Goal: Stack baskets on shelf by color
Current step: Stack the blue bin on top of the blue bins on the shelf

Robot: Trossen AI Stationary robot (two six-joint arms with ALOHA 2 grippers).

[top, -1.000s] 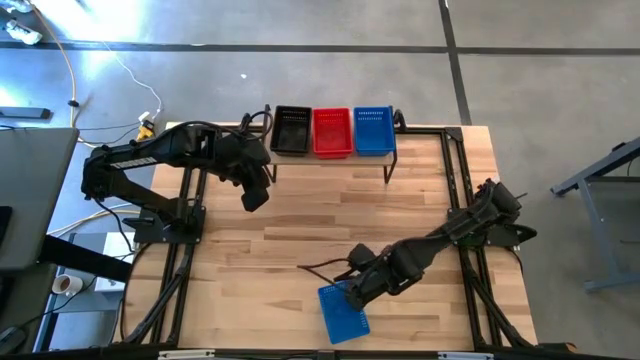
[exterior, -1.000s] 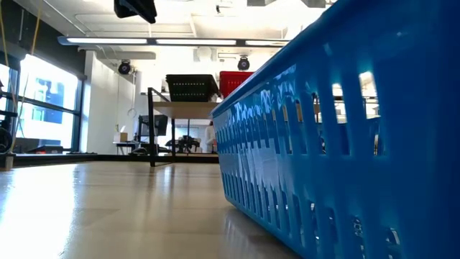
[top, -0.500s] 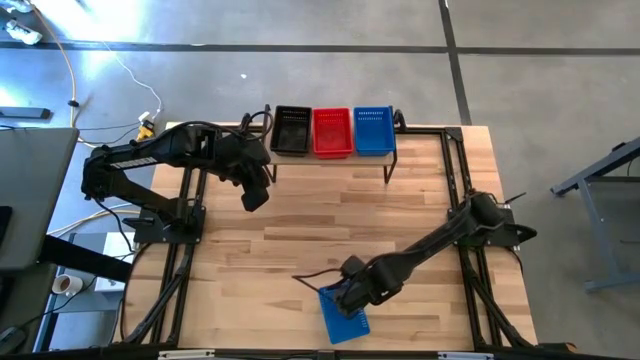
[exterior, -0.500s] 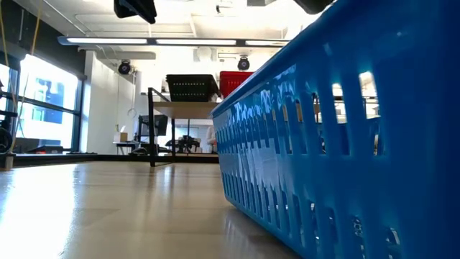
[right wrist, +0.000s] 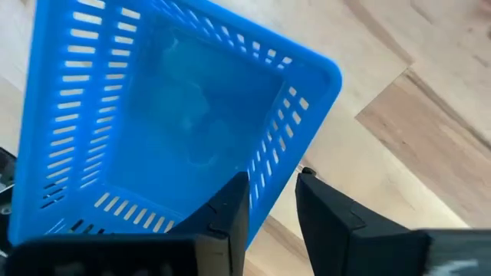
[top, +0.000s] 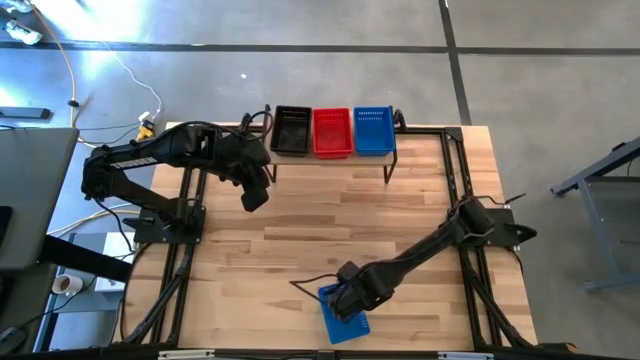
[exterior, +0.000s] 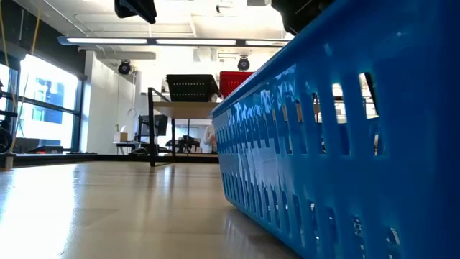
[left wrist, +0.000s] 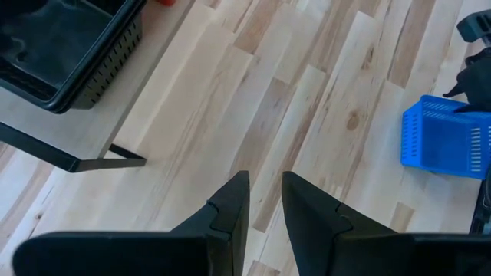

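Right wrist view showed the right gripper (right wrist: 270, 201) with its fingers (right wrist: 230, 205) a narrow gap apart, straddling one wall of the loose blue basket (right wrist: 161, 130): one finger sat inside the basket, the other outside it. Whether the pads actually pressed on that wall could not be told. The basket was not lifted; it rested on the table (top: 300, 225), tilted askew to the table's edges.

In the high view this basket (top: 343, 315) lay by the near edge of the table, well apart from the shelf (top: 335, 158) at the far edge. On the shelf stood a black basket (top: 291, 130), a red basket (top: 332, 132) and another blue basket (top: 373, 130), side by side and touching.

The left gripper (top: 256, 195) hung above the table just in front of the shelf's black-basket end. In the left wrist view its fingers (left wrist: 230, 207) stood a slit apart with nothing between them.
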